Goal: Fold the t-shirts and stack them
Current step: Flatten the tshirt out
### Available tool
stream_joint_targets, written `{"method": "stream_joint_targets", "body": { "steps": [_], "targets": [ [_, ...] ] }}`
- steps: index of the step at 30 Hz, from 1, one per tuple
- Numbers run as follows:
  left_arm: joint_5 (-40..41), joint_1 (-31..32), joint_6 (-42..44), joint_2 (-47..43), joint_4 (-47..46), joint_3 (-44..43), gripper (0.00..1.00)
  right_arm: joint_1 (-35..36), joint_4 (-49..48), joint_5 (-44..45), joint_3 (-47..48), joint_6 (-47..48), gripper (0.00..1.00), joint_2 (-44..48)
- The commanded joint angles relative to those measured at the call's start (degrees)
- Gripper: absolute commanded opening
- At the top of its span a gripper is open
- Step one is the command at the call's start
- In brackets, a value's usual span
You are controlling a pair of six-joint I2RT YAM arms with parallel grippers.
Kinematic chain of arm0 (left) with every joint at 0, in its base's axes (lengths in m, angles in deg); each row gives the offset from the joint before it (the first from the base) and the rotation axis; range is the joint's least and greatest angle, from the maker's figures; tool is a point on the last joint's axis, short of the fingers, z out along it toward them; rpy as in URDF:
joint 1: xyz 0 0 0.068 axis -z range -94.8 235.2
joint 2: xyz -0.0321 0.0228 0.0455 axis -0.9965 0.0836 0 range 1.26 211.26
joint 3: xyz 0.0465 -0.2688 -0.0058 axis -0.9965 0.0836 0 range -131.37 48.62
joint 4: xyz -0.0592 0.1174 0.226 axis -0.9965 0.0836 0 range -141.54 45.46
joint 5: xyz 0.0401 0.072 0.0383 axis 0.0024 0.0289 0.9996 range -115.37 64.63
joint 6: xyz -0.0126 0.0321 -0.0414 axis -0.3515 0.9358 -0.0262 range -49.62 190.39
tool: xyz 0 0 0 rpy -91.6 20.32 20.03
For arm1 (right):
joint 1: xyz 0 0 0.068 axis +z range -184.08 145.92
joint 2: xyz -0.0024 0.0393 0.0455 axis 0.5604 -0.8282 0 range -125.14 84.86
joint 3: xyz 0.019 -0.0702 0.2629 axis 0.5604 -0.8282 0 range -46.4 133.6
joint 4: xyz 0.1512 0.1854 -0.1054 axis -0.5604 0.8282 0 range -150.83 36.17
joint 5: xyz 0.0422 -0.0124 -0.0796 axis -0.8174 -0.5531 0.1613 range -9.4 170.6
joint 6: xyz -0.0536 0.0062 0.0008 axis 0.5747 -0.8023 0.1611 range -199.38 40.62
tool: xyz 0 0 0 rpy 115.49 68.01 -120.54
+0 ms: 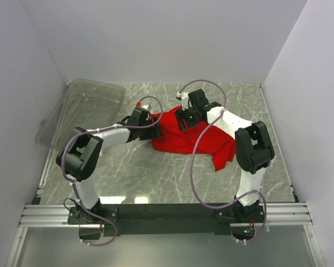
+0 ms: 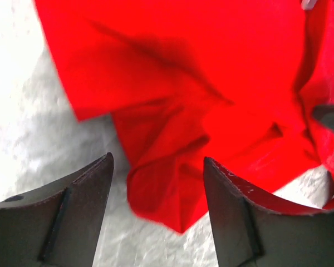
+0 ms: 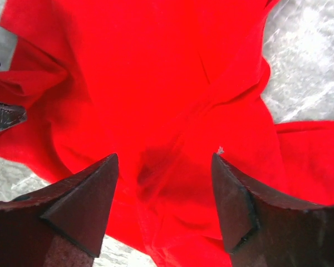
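T-shirt: the red t-shirt [image 1: 185, 140] lies crumpled on the grey marbled table [image 1: 145, 172], a little right of the middle, with one flap trailing toward the near right.
Shirt and my left claw: my left gripper [image 1: 151, 124] sits at the shirt's left edge. Its jaws stand wide and pinch nothing, and a pointed fold of cloth lies below the gap.
Shirt and my right claw: my right gripper [image 1: 185, 119] hangs over the shirt's far edge. Its jaws are spread wide over bare red fabric and grip nothing.
Top view only: both my arms bend in toward the shirt from either side. A clear plastic bin [image 1: 83, 111] stands at the far left, well apart from the shirt.
Wrist views only: each shows a dark fingertip of my other claw at the picture's edge, close over the cloth. I cannot tell whether my fingers touch the fabric.
Look of the shirt: plain bright red with no print, bunched into deep creases and overlapping folds, not flat.
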Motion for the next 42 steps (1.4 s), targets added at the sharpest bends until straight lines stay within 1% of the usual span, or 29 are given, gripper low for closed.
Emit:
{"method": "stream_joint_targets", "body": {
  "steps": [1, 5, 6, 7, 8, 9, 10, 11, 12, 13, 14, 15, 17, 18, 19, 21, 23, 24, 26, 27, 28, 29, 31, 32, 33, 34, 36, 39, 42],
  "targets": [
    [0.73, 0.36, 1.97, 1.58, 0.97, -3.68, 0.70, 0.95, 0.38, 1.68, 1.81, -2.51, 0.73, -1.52],
    [-0.50, 0.45, 2.24, 2.55, 0.62, -4.48, 0.63, 1.13, 1.61, 0.54, 3.39, -3.74, 0.63, -3.20],
    [-0.68, 0.36, 2.24, 2.73, 0.44, -4.48, 0.59, 1.13, 1.61, 0.28, 3.48, -3.83, 0.61, -3.55],
    [-0.86, 0.45, 2.32, 2.73, 0.18, -4.48, 0.56, 1.13, 1.78, 0.10, 3.66, -3.92, 0.54, -3.90],
    [-1.03, 0.36, 2.41, 2.90, 0.09, -4.48, 0.54, 1.13, 2.05, -0.16, 3.92, -4.01, 0.52, -4.16],
    [-1.21, 0.36, 2.58, 3.17, 0.09, -4.48, 0.48, 1.13, 2.31, -0.69, 4.10, -4.01, 0.49, -4.42],
    [-1.30, 0.45, 2.59, 3.26, 0.00, -4.56, 0.44, 1.13, 2.49, -1.04, 4.27, -4.01, 0.40, -4.86],
    [-1.73, 0.36, 2.67, 3.43, -0.35, -4.48, 0.41, 1.13, 2.66, -1.04, 4.54, -4.10, 0.35, -5.04],
    [-1.91, 0.36, 2.67, 3.69, -0.44, -4.48, 0.34, 0.95, 2.84, -0.96, 4.71, -4.10, 0.30, -5.13],
    [-2.17, 0.45, 2.67, 3.78, -0.70, -4.39, 0.32, 0.78, 2.93, -1.22, 4.89, -4.10, 0.18, -4.70],
    [-2.35, 0.36, 2.67, 3.78, -0.88, -4.30, 0.29, 0.17, 2.41, -1.31, 4.80, -4.27, 0.12, -4.17],
    [-2.61, 0.36, 2.85, 3.87, -1.05, -4.21, 0.23, -0.27, 2.14, -1.48, 4.72, -4.45, 0.00, -3.55],
    [-2.53, 0.36, 2.94, 3.61, -1.58, -3.60, 0.15, -2.02, 2.14, -2.53, 5.24, -4.45, 0.00, -1.80],
    [-2.09, 0.36, 3.11, 2.91, -1.67, -3.34, 0.06, -2.73, 2.31, -3.41, 5.50, -4.36, 0.00, -1.09],
    [-1.39, 0.36, 3.20, 2.30, -1.50, -2.99, 0.01, -3.78, 2.57, -3.94, 5.86, -4.19, 0.00, 0.39],
    [2.29, 0.28, 3.99, -1.12, -0.09, -1.58, 0.01, -7.38, 3.37, -5.43, 7.35, -4.01, 0.00, 1.98],
    [5.02, 0.19, 4.34, -4.81, 1.57, 0.79, 0.01, -10.11, 3.72, -4.65, 8.93, -4.01, 0.00, 4.79],
    [6.08, 0.19, 4.69, -9.18, 3.67, 1.67, 0.01, -12.82, 3.72, -3.86, 9.37, -3.75, 0.00, 5.58],
    [10.99, 0.19, 5.05, -14.03, 6.32, 4.83, 0.01, -15.38, 2.84, -1.50, 9.64, -3.22, 0.00, 8.31],
    [12.92, -0.07, 4.96, -19.19, 9.37, 5.97, 0.01, -17.74, 2.06, -0.61, 9.38, -2.70, 0.00, 10.23],
    [16.51, -0.42, 4.70, -21.77, 10.80, 8.25, 0.01, -19.16, 0.05, 0.09, 8.77, -2.52, 0.00, 11.21],
    [17.76, -0.95, 4.44, -27.19, 12.12, 9.40, 0.01, -20.22, -0.93, 2.10, 8.50, -2.43, 0.00, 12.00],
    [20.75, -3.32, 3.29, -32.58, 15.36, 12.47, 0.01, -23.20, -4.00, 4.31, 8.58, -2.43, 0.00, 13.32],
    [21.37, -4.20, 2.85, -37.21, 16.34, 13.27, 0.01, -23.91, -5.15, 5.54, 8.58, -2.78, 0.00, 13.41],
    [21.55, -6.56, 2.33, -39.09, 16.78, 13.97, 0.01, -24.01, -6.64, 8.77, 8.58, -3.30, 0.00, 13.24],
    [21.12, -7.71, 2.24, -40.67, 16.53, 15.29, 0.01, -25.40, -7.70, 9.76, 9.45, -3.48, 0.00, 12.63],
    [18.84, -10.69, 2.32, -43.05, 15.47, 16.09, 0.01, -25.50, -7.36, 8.46, 11.56, -3.22, 0.00, 10.00],
    [16.64, -12.03, 3.63, -41.75, 13.98, 15.57, 0.01, -25.33, -8.50, 6.96, 12.62, -4.18, 0.00, 7.01],
    [18.38, -12.03, 5.39, -39.81, 15.38, 12.23, 0.01, -25.50, -9.20, 11.68, 14.90, -6.29, 0.00, 4.02]
  ]
}}
